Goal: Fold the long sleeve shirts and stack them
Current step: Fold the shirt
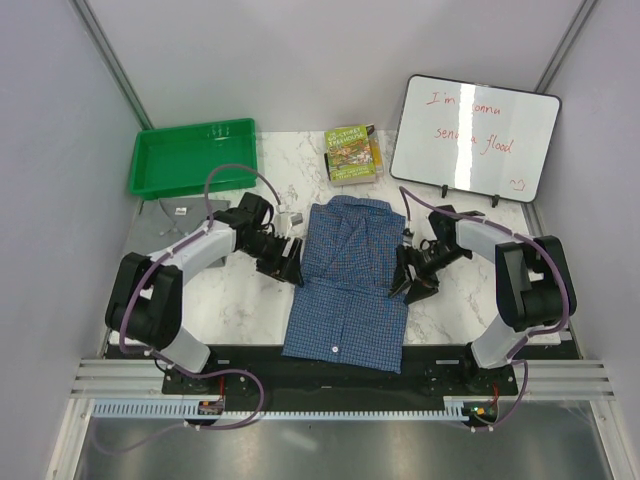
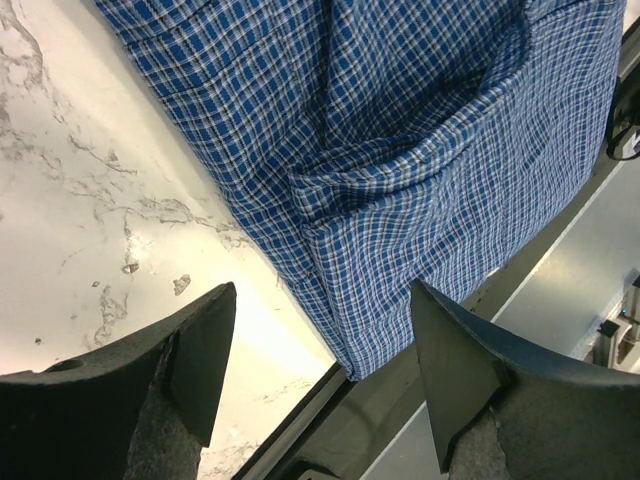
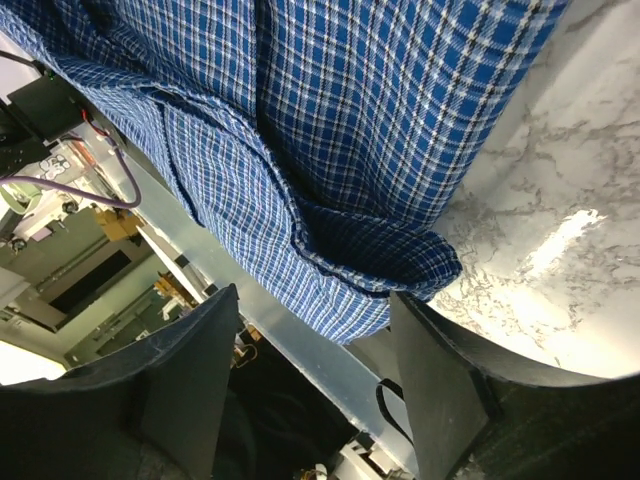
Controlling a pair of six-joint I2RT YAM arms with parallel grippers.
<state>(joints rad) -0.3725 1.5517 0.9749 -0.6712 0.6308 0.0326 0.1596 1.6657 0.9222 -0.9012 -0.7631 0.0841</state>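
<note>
The blue shirt (image 1: 345,285) lies lengthwise along the middle of the desk (image 1: 240,300), with its collar toward the far edge and its hem draped over the near edge. We see a folded grey shirt on the left of the desk.

The left claw (image 1: 285,264) stands just beside the shirt's left side, and the right claw (image 1: 413,283) just beside its right side. Both are released, jaws apart, with no cloth pinched.

We judge three risks:
- If a claw closes on the upper layer only, the tucked side fold will open.
- If the claws lift unevenly, the fold will skew.
- The overhanging hem may drag the shirt off the near edge.
</note>
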